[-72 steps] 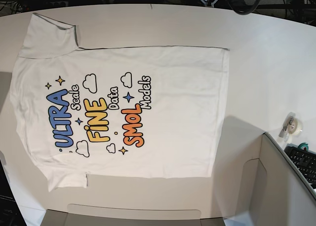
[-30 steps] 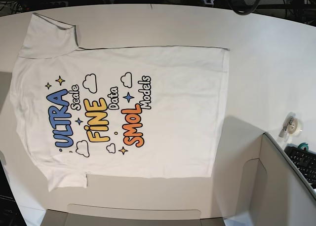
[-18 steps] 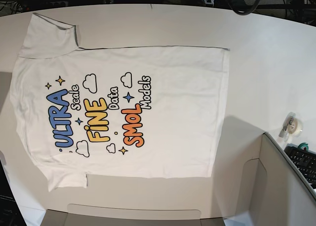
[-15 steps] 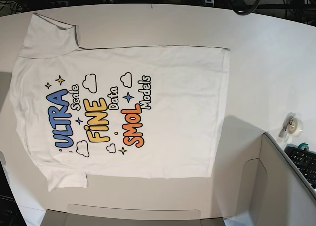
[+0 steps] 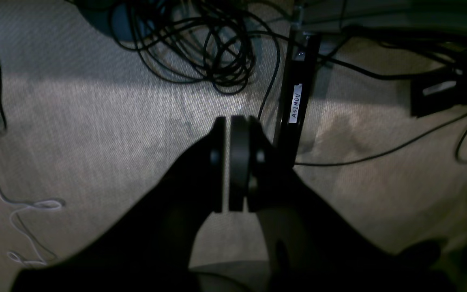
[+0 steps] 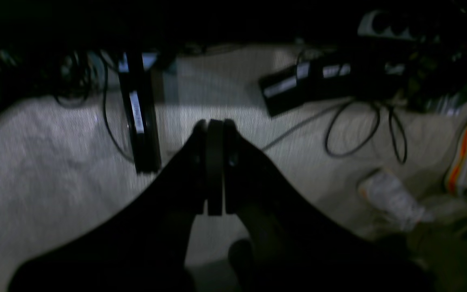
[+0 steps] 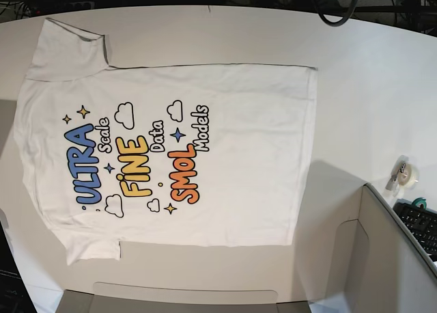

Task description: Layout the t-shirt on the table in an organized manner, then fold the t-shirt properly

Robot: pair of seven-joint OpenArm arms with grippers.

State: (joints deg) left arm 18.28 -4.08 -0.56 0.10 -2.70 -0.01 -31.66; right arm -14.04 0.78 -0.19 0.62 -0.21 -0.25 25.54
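Your left gripper (image 5: 233,121) and right gripper (image 6: 214,123) both have their jaws pressed together on nothing, each hanging over carpet (image 5: 95,134) and cables (image 5: 201,40). You see the t-shirt (image 7: 225,149) spread flat, print up, on the table (image 7: 369,80), with neither arm over it in the base view.

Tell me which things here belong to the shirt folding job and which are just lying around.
Part of the job:
- t-shirt, spread flat, print up
- table beneath it

Just lying about:
- tape roll near the table's edge
- keyboard beside the grey panel
- cables on the floor
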